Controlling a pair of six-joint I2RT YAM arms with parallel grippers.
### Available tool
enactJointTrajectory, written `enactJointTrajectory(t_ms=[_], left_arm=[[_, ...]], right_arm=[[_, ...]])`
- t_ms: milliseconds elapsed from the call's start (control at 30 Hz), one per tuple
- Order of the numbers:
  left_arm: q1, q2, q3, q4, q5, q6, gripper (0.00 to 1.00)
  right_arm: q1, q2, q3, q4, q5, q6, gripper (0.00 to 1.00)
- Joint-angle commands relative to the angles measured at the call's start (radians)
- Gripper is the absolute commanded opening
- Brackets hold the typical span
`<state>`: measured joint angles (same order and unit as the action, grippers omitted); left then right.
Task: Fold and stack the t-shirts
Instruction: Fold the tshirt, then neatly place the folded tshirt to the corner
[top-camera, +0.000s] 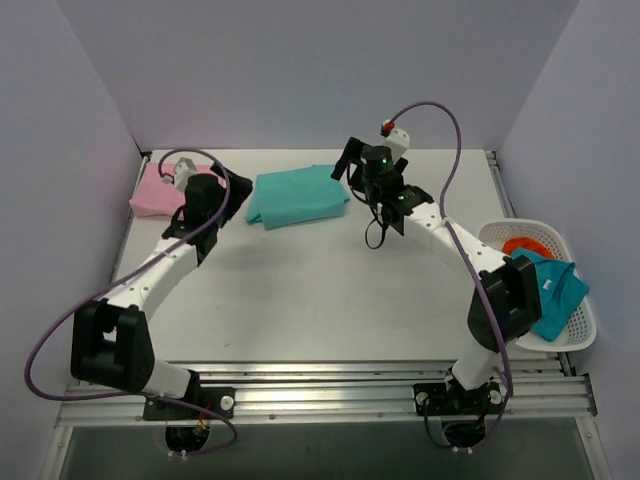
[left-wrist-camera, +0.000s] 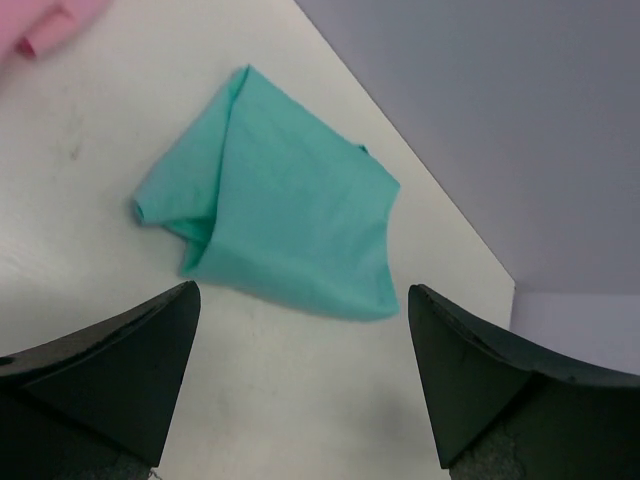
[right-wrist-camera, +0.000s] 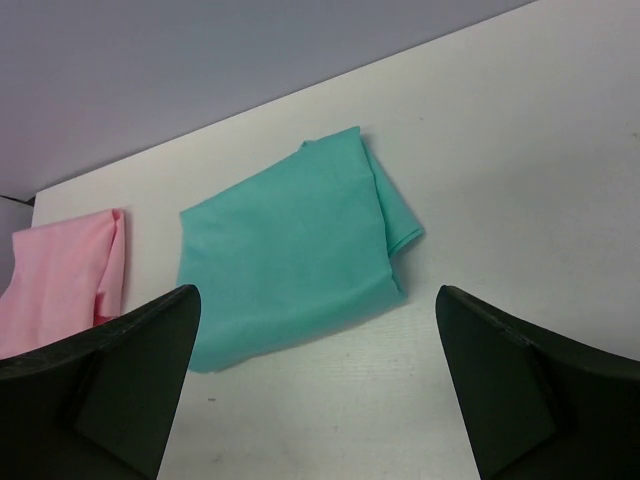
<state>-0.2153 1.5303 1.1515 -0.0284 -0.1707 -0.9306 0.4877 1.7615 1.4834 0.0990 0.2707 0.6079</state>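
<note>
A folded turquoise-green t-shirt (top-camera: 296, 196) lies flat at the back middle of the table. A folded pale pink t-shirt (top-camera: 160, 192) lies at the back left, apart from it. My left gripper (top-camera: 237, 187) is open and empty, just left of the green shirt. My right gripper (top-camera: 346, 162) is open and empty, just right of it. In the left wrist view the green shirt (left-wrist-camera: 290, 220) lies beyond my open gripper (left-wrist-camera: 300, 385), with a pink corner (left-wrist-camera: 40, 20) at top left. The right wrist view shows the green shirt (right-wrist-camera: 290, 260) and pink shirt (right-wrist-camera: 65, 270) beyond my open gripper (right-wrist-camera: 315, 395).
A white basket (top-camera: 585, 330) stands at the right edge, holding a teal cloth (top-camera: 555, 290) and something orange (top-camera: 527, 245). Pale walls close in the back and both sides. A metal rail runs along the near edge.
</note>
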Motion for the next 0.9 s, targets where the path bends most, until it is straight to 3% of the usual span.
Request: enactJointTrajectory(t_ms=[0, 100, 200, 300, 567, 867], left_arm=[[-0.116, -0.103, -0.220, 0.209, -0.183, -0.282, 0.94], [-0.264, -0.096, -0.288, 0.219, -0.342, -0.411, 0.94], [-0.366, -0.017, -0.224, 0.144, -0.438, -0.546, 0.94], [-0.398, 0.137, -0.124, 0.101, -0.487, -0.625, 0.94], [-0.395, 0.353, 0.082, 0.030, -0.523, -0.732, 0.94], [-0.352, 0.556, 0.211, -0.047, -0.463, -0.813, 0.94]], right_arm=[[0.034, -0.162, -0.179, -0.002, 0.129, 0.029, 1.00], [0.074, -0.326, -0.344, -0.001, 0.169, 0.068, 1.00], [0.089, -0.480, -0.434, -0.022, 0.186, 0.093, 1.00], [0.094, -0.601, -0.494, -0.071, 0.208, 0.099, 1.00], [0.097, -0.792, -0.525, -0.188, 0.314, 0.069, 1.00], [0.095, -0.780, -0.517, -0.208, 0.334, 0.052, 1.00]])
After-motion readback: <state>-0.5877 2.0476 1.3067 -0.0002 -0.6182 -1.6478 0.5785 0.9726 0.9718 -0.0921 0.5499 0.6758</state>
